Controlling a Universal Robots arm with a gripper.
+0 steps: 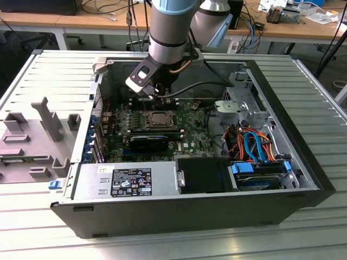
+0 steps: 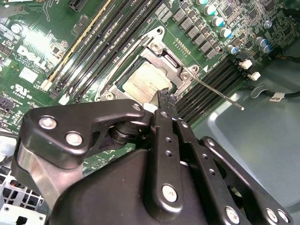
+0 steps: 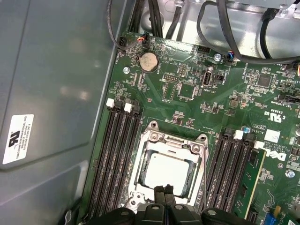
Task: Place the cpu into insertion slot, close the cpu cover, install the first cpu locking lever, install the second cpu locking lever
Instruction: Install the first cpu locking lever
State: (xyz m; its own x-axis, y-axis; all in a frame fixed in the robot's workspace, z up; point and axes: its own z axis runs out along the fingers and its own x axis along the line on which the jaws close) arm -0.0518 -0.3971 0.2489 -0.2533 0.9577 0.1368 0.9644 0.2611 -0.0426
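The cpu (image 3: 165,172), a pale silvery square, lies in the insertion slot (image 1: 157,120) on the green motherboard. The cpu cover (image 3: 174,144) lies flat over it as a metal frame, with the chip showing through its window. In the second wrist view the cpu (image 2: 143,80) sits just beyond my fingertips. One thin locking lever (image 2: 216,94) sticks out sideways from the socket corner; another lever (image 2: 133,49) runs along the socket's edge. My gripper (image 3: 164,190) hovers over the socket's edge, fingers pressed together and holding nothing. In the exterior view the gripper (image 1: 158,99) hangs just behind the socket.
Long black memory slots (image 3: 116,154) flank the socket on both sides. Black cables (image 1: 200,86) run behind the board. A black card (image 1: 149,142) lies in front of the socket. The case holds a power supply (image 1: 127,181) and drive bays with orange and blue cables (image 1: 255,146).
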